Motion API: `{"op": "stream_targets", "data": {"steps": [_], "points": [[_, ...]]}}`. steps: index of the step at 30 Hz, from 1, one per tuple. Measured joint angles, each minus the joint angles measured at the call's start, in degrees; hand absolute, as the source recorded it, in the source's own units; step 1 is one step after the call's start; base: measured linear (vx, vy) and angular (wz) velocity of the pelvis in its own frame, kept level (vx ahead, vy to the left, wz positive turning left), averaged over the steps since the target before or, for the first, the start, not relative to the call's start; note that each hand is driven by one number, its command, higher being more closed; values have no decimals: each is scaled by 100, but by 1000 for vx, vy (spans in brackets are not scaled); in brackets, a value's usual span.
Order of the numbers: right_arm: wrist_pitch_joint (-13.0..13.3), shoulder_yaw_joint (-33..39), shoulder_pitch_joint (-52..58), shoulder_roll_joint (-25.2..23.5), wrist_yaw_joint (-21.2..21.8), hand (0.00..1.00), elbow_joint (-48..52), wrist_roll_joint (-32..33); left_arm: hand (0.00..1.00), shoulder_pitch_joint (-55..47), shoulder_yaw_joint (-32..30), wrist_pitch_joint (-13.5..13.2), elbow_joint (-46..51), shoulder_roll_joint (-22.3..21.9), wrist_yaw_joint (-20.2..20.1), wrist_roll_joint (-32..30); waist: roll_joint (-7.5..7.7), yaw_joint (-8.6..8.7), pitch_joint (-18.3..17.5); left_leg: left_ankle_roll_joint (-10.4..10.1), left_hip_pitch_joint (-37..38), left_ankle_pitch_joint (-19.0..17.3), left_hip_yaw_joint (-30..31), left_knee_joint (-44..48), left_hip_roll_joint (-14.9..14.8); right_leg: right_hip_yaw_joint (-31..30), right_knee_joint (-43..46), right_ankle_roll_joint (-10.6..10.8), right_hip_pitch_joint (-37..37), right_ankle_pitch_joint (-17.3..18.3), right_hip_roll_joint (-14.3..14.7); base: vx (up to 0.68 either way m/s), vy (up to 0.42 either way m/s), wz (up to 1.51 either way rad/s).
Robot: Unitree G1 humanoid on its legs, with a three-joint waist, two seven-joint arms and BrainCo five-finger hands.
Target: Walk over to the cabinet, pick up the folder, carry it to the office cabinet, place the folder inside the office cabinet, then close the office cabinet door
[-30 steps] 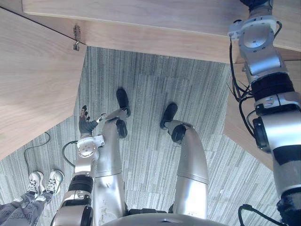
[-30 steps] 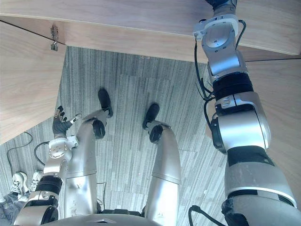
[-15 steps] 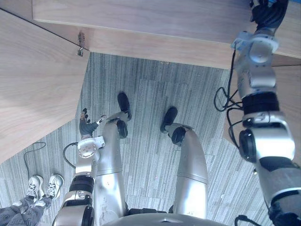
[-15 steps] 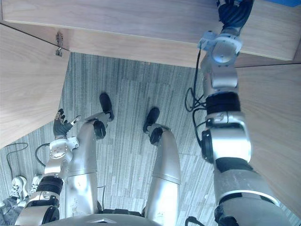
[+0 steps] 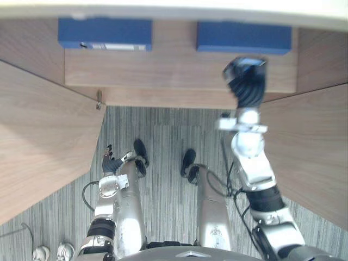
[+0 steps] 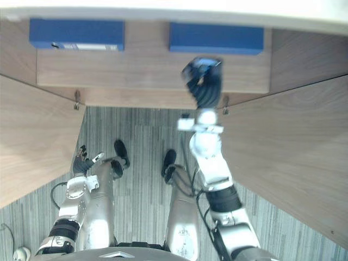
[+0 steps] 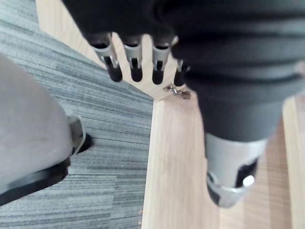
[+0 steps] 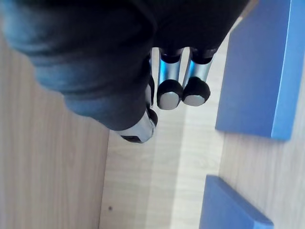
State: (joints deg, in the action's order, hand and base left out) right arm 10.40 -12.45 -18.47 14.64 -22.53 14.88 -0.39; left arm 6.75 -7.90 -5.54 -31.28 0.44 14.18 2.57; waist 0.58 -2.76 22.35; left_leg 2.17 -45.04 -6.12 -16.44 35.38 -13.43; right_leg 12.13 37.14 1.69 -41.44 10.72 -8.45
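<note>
Right hand [image 5: 247,81] now up centre-frame, nr upper-right folder [image 5: 243,37].
Fingers curled shut, empty; drawing back fast from folder. Left hand [image 5: 111,163] idle, loose.

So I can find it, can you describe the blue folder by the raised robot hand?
Look at the shelf of the open wooden cabinet. Two blue folders sit there; it's the right folder, just past the right robot hand. Only the left folder carries a white label.
</note>
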Motion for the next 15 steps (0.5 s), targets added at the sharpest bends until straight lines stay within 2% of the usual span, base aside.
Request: {"op": "stream_targets", "data": {"steps": [4, 5, 6, 8, 10, 15], "points": [[17, -552, 946, -348, 519, 100, -114, -344, 0, -158, 26, 11, -281, -96, -76, -172, 55, 37, -241, -31, 777, -22, -130, -394, 42, -4, -599, 84, 819, -119, 78, 164, 11, -8], [73, -691, 1230, -480, 656, 100, -369, -485, 0, -229, 98, 14, -460, -58, -79, -173, 168, 58, -322, -45, 1161, -11, -238, -623, 117, -78, -765, 112, 1121, -136, 70, 178, 28, -12], [74, -736, 1348, -530, 743, 100, -532, -586, 0, -263, 148, 15, -582, -28, -83, -178, 211, 67, -381, -63, 1332, 2, -261, -712, 160, -109, -868, 130, 1256, -149, 69, 162, 26, -12], [73, -786, 1647, -564, 1019, 100, -1379, -948, 0, -411, 366, 33, -1051, 82, -104, -316, 295, 153, -719, -134, 1779, 108, -290, -1208, 346, -191, -1317, 192, 1623, -267, 80, 151, 25, -7], [49, -651, 1711, -567, 1140, 100, -2160, -1137, 0, -435, 442, 56, -1322, 150, -133, -401, 293, 194, -818, -160, 2058, 241, -321, -1546, 453, -207, -1704, 218, 1927, -426, 106, 146, 12, -9], [-202, -341, 1736, -576, 1205, 100, -4008, -1707, 0, -497, 491, 75, -1580, 323, -215, -577, 281, 211, -866, -232, 2681, 485, -269, -2158, 616, -264, -2495, 257, 2612, -807, 206, 85, 13, -10]]}}
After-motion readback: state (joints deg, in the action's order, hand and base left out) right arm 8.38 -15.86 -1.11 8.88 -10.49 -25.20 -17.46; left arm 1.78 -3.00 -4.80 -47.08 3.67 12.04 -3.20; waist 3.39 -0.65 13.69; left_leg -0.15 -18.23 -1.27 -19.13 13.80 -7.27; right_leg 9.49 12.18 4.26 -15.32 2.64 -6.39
